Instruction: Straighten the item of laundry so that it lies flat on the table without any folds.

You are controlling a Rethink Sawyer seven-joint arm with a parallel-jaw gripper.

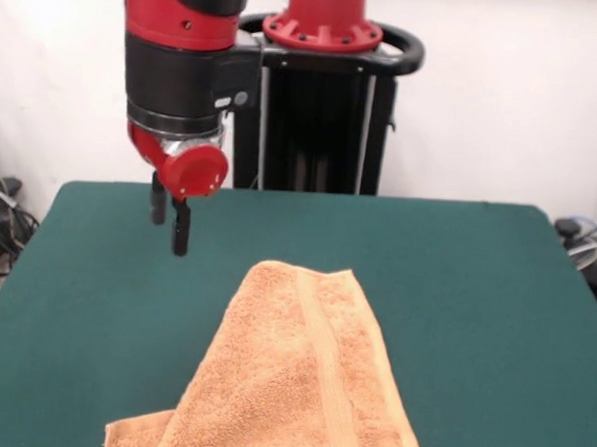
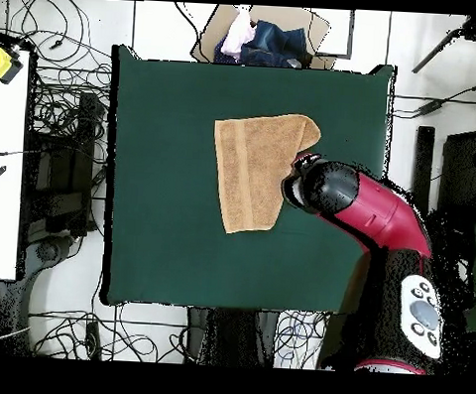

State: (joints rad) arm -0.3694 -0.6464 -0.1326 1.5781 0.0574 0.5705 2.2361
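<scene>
A: From the front, where's the towel (image 1: 290,378)?
B: Mid-worktop (image 1: 475,293), one side folded over. The hand (image 1: 169,224) hovers to its upper left, fingers fully open, empty.
A: And overhead?
B: The towel (image 2: 255,171) lies left of the arm (image 2: 371,207); the hand is hidden.

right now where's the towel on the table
In the overhead view the towel lies a little above and right of the middle of the green table, beside the arm. In the front view the pincer hangs apart from it.
</scene>
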